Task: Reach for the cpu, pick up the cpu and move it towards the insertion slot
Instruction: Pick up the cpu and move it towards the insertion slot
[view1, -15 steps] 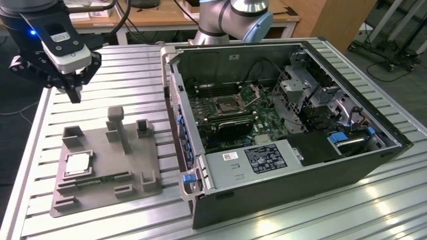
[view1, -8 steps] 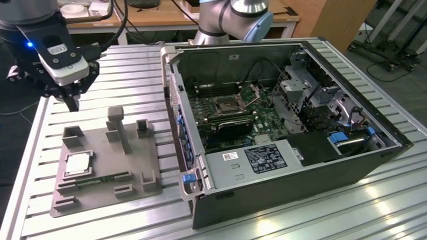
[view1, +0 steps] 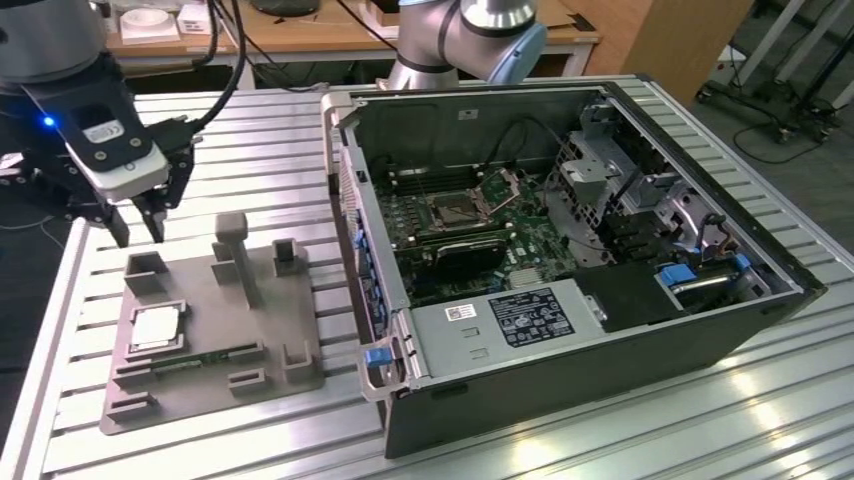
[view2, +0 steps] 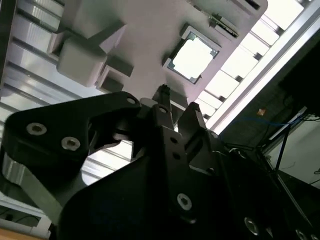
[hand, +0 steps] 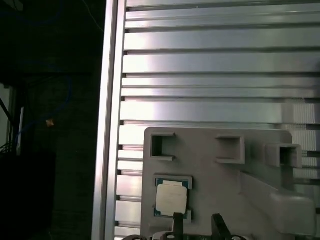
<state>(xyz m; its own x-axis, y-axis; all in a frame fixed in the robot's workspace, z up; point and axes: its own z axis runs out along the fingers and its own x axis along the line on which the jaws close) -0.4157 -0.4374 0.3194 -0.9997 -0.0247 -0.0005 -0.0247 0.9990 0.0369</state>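
Observation:
The cpu (view1: 156, 328) is a small silver square with a blue-green rim, lying flat in a recess of the grey tray (view1: 274, 375) at the exterior view's left. My gripper (view1: 138, 232) hangs above the table just behind the tray's far corner, apart from the cpu, open with nothing between its fingers. In both wrist views the cpu (view2: 194, 59) (hand: 171, 197) lies a short way beyond the dark fingertips (view2: 162, 97) (hand: 176, 222). The insertion slot (view1: 458, 208) sits on the green board inside the open computer case (view1: 574, 350), its metal bracket raised.
The tray has several upright grey blocks (view1: 231, 240) and holds a thin green memory stick (view1: 200, 358) near its front. The ribbed metal table (view1: 267, 140) ends in an edge just beyond the tray at the exterior view's left. The arm's base (view1: 467, 40) stands behind the case.

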